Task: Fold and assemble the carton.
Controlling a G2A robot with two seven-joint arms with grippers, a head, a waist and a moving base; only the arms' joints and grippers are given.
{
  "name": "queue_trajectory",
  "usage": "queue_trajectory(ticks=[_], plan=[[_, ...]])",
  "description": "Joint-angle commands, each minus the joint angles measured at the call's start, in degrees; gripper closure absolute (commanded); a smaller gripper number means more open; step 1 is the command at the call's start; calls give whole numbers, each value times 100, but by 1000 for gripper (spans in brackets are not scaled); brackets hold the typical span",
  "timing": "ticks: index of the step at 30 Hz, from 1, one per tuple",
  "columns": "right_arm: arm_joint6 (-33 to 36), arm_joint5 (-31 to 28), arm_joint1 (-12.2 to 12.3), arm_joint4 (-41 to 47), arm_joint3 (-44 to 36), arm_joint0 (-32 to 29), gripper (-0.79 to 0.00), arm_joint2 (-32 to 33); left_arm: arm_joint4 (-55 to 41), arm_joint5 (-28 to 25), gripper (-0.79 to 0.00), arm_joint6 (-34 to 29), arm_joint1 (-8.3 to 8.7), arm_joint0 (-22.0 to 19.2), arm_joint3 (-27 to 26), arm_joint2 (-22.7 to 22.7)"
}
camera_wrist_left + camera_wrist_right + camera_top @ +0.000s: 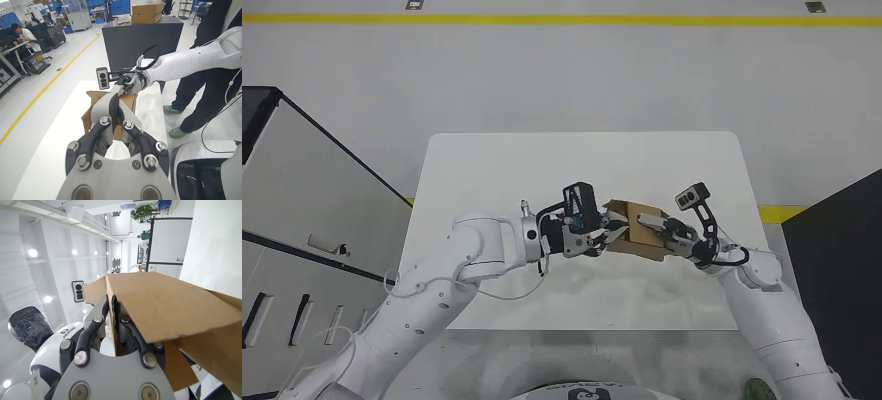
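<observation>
The brown carton (pixel 640 222) sat between the two arms, over the middle of the tabletop (pixel 542 170) and a touch toward its right edge, and whether its underside touched the surface could not be told. The left gripper (pixel 604 238) was at the carton's left end, the right gripper (pixel 664 238) at its right end, so the pair bracketed it from both sides. In the left wrist view the left gripper (pixel 113 106) had its fingers (pixel 99 109) drawn narrow, dark pads nearly meeting, pinched on a wall of the carton (pixel 94 102), while loose flaps splayed outward over the tabletop (pixel 56 136). Farther off in that view the right gripper (pixel 118 93) clamped the carton's upper edge. And the right wrist view made it plain: the right gripper (pixel 111 311) had its fingers (pixel 98 308) closed tight on a raw corrugated edge of the carton (pixel 160 306), one broad panel stretching away from the grip and a flap hanging free beside it. Beyond the tabletop's right edge stood a black cabinet (pixel 140 43) with closed cardboard boxes (pixel 147 13) stacked on top.
</observation>
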Motion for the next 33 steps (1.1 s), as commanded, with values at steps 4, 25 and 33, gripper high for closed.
queue_trajectory(ticks=[4,25,33], plan=[[-47,-2,15,-308,-26,20,0,-42,49,15,0,-201,-46,-147,-26,179],[47,-47,-2,948,248,16,0,216,65,144,0,-182,35,168,-236,-386],[96,-17,-30,1059,171,20,0,129,-4,110,0,-81,-10,152,-201,-178]])
